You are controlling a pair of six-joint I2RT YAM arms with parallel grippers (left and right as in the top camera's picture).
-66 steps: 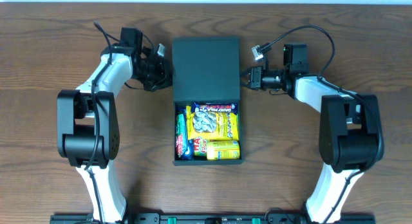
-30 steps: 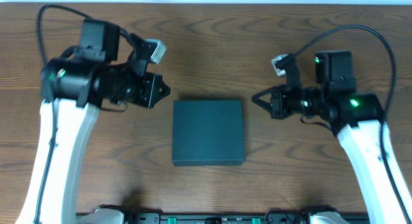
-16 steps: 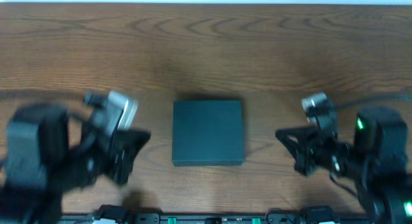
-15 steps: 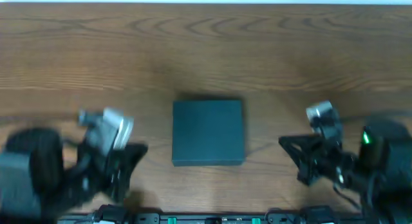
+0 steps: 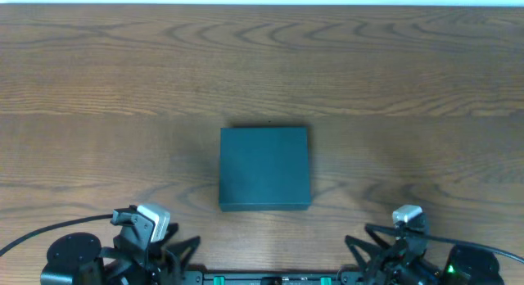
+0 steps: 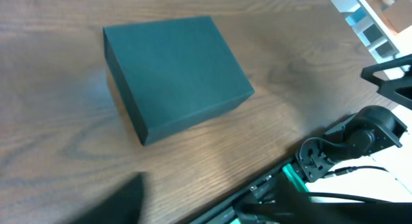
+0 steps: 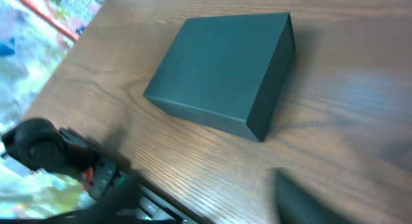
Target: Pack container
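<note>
The right hand (image 7: 206,208) showed two dark, blurred fingers spread wide at the bottom of its own view, gripping nothing. The left hand (image 5: 172,254) showed two blurred fingers in its wrist view, spread apart. Both were well above the near edge of the counter (image 5: 393,88), the left at about 7 o'clock from the container (image 5: 264,168) and the right at about 5 o'clock, each well apart from it.

The container lay flat at the counter's middle with its lid down, so nothing inside could be seen. It looked like matte card, probably stiff enough to hold its shape but easy to dent at the walls, and not slippery. Its weight could not be judged. The best hold seemed to be low on the side walls at 3 and 9 o'clock, one hand on each, since a pinch on the lid's rim might lift the flap.

Bare wood lay all around, widest toward 3 and 9 o'clock. The near edge at 6 o'clock was closest.
</note>
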